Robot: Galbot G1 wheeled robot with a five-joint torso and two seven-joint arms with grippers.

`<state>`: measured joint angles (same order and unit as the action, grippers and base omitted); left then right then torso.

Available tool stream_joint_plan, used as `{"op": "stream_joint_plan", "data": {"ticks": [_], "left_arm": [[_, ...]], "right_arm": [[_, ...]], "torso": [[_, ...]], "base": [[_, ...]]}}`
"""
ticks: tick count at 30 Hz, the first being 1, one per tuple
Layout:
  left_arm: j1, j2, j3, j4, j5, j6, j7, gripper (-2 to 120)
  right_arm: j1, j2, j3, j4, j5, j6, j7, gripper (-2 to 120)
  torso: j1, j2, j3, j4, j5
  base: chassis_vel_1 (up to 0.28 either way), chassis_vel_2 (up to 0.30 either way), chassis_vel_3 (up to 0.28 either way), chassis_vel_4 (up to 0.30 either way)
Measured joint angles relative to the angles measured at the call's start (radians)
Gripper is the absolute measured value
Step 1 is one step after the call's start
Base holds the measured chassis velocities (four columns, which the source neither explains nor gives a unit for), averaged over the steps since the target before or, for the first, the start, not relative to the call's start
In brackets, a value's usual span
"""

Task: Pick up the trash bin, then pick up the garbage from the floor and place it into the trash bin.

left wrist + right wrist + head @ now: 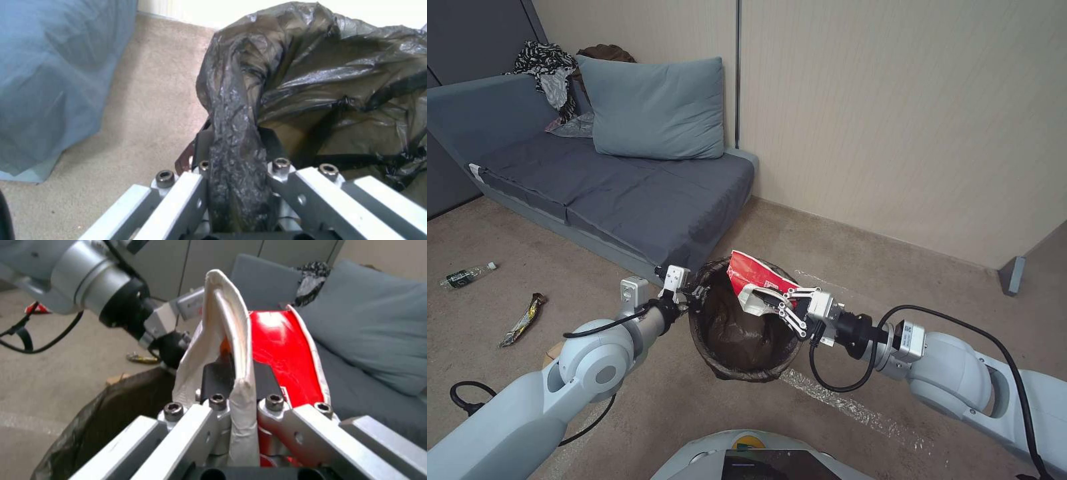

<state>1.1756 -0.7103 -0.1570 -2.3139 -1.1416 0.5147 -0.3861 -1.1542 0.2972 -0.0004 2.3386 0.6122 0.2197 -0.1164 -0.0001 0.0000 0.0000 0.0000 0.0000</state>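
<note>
While the trash bin hangs in front of the sofa, the head view shows the left pincer clamped on the bin's far-left rim. The right pincer grips a crumpled red-and-white cup directly over the bin's opening. On the carpet floor to the robot's left lie a small bottle and a gold snack wrapper, well apart from both pincers.

In the left wrist view, the left pincer is closed on a fold of the dark bag lining the bin; the sofa's blue-grey cover sits beside it.

In the right wrist view, the right pincer pinches the cup's white folded edge, the red face beside it. The bin's bag-lined rim lies just below, with the left arm at the far rim.
</note>
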Motion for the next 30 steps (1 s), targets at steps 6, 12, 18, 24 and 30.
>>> {"op": "stream_joint_plan", "data": {"ticks": [6,12,18,24,30], "left_arm": [[-0.013,-0.002,0.014,-0.002,-0.005,0.001,0.001,5],[-0.016,-0.003,0.015,-0.003,-0.006,0.001,0.002,5],[-0.017,-0.006,0.016,-0.002,-0.006,0.002,0.003,5],[-0.021,-0.006,0.013,0.0,-0.009,0.002,0.004,5],[-0.021,-0.006,0.013,0.0,-0.009,0.002,0.004,5]], "right_arm": [[0.029,0.008,-0.063,-0.045,-0.018,0.007,-0.013,0],[0.09,0.035,-0.151,-0.065,-0.025,0.007,-0.013,0],[0.161,0.064,-0.239,-0.081,-0.027,0.004,-0.012,0],[0.223,0.091,-0.315,-0.096,-0.027,0.003,-0.009,0],[0.229,0.096,-0.323,-0.098,-0.027,0.003,-0.007,0]], "torso": [[0.0,0.0,0.0,-0.0001,0.0],[0.0,0.0,0.0,0.0,0.0],[0.0,0.0,0.0,0.0,0.0],[0.0,0.0,0.0,0.0,0.0],[0.0,0.0,0.0,0.0,0.0002]], "base": [[0.0,0.0,0.0,0.0],[0.0,0.0,0.0,0.0],[0.0,0.0,0.0,0.0],[0.0,0.0,0.0,0.0],[0.0,0.0,0.0,0.0]]}}
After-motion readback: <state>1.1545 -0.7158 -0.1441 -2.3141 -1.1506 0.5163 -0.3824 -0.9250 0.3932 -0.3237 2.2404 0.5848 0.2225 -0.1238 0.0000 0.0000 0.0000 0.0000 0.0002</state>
